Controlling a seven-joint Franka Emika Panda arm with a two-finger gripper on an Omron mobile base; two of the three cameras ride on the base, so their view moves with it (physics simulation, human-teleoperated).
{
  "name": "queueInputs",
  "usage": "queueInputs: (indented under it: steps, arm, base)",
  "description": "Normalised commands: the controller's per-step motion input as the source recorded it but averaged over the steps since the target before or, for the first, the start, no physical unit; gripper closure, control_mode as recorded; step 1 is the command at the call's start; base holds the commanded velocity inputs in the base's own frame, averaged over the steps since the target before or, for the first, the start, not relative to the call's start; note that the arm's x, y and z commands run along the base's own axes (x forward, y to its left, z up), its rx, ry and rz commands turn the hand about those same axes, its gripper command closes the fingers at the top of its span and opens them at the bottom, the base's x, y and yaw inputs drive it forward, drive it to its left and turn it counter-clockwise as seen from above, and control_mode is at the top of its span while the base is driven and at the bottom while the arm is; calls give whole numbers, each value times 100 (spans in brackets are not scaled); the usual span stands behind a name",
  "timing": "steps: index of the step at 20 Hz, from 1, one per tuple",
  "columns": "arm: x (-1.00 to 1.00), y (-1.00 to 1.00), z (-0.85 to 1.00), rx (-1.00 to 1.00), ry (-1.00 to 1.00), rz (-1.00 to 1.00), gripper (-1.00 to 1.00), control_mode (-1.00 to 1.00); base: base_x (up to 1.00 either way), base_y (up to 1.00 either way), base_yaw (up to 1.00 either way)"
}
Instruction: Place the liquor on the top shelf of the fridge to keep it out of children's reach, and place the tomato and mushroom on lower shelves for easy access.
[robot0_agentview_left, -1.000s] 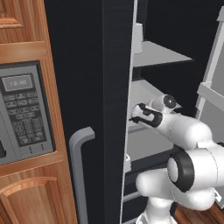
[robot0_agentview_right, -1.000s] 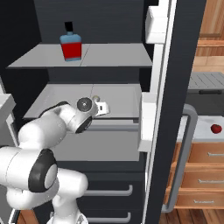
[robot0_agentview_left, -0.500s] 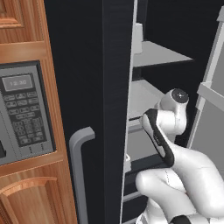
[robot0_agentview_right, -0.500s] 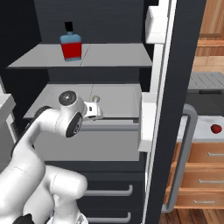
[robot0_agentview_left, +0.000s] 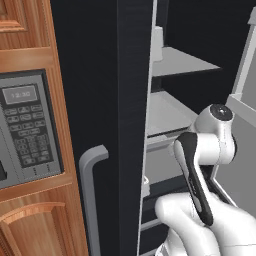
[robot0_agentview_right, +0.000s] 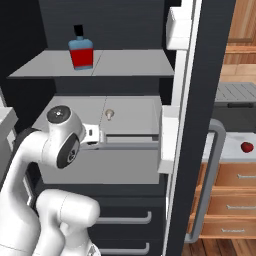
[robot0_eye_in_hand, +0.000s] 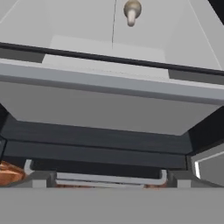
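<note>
- Fridge (robot0_agentview_right: 180, 150) interior: liquor (robot0_agentview_right: 81, 49) sits on top shelf (robot0_agentview_right: 130, 65), mushroom (robot0_agentview_right: 109, 114) on lower shelf (robot0_agentview_right: 135, 112) ahead of the pincer.
- Pincer (robot0_agentview_right: 100, 136) wide, empty.
- Next, likely: fetch tomato (robot0_agentview_right: 246, 147), far right.

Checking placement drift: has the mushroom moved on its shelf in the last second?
No. In the right base view the mushroom sits at the same spot on the lower shelf, under the bottle.

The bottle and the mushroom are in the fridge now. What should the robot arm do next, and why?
Probably pull back and go for the tomato. It sits outside on the counter, right of the fridge door. The bottle is on the top shelf, the mushroom on the lower shelf.
</note>
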Motion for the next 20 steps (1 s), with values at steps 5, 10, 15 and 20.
queueInputs:
  steps: [5,10,15,20]
  arm:
    - [-39,12,4,0,0,0,-100,-100]
    - [-18,0,19,0,-3,0,-100,-100]
    - [-5,6,25,0,-7,0,-100,-100]
    - [-7,7,7,0,-3,0,-100,100]
  base:
    - [0,0,0]
    - [0,0,0]
    - [0,0,0]
    - [-17,0,0]
